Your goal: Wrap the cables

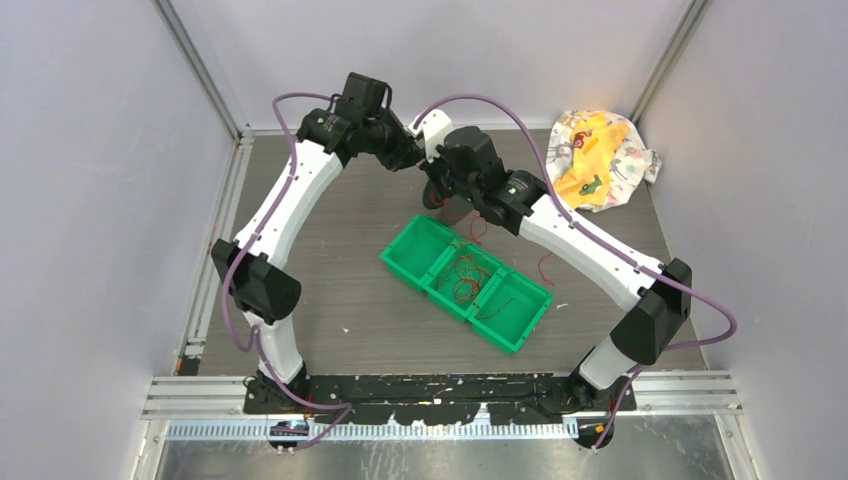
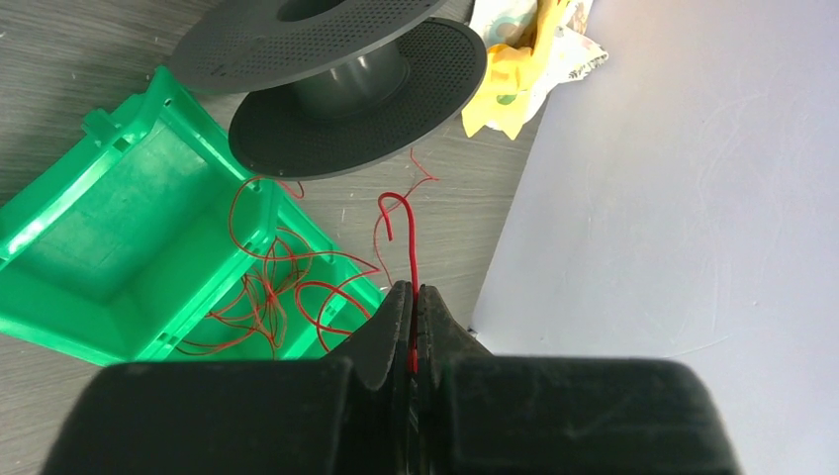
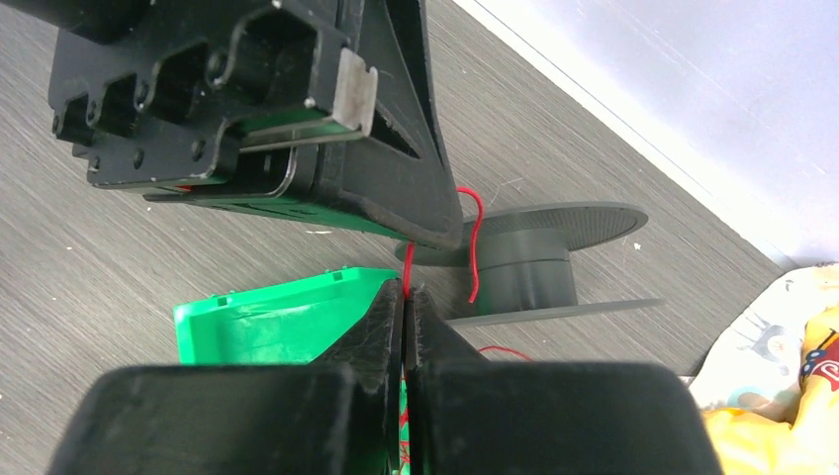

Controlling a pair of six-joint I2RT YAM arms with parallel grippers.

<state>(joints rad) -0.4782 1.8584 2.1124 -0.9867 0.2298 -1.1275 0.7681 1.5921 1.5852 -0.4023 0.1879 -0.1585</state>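
Grey bench (image 1: 330,300), and your spool (image 2: 336,89) looks totally bare, so wrapping's barely begun. Most cables (image 2: 262,297) sit tangled in the tray (image 2: 59,332). Left gripper (image 2: 414,297) jaws pinch one of the cables, and right gripper (image 3: 406,289) jaws look clamped on it too.

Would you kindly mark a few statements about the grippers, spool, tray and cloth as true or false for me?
1. The left gripper is shut on a red cable. True.
2. The right gripper is open. False: it is shut on a red cable as well.
3. The black spool lies inside the green tray. False: it stands on the table beside the tray.
4. A yellow patterned cloth lies at the table's far right corner. True.
5. Loose red cables lie in the tray's middle compartment. True.
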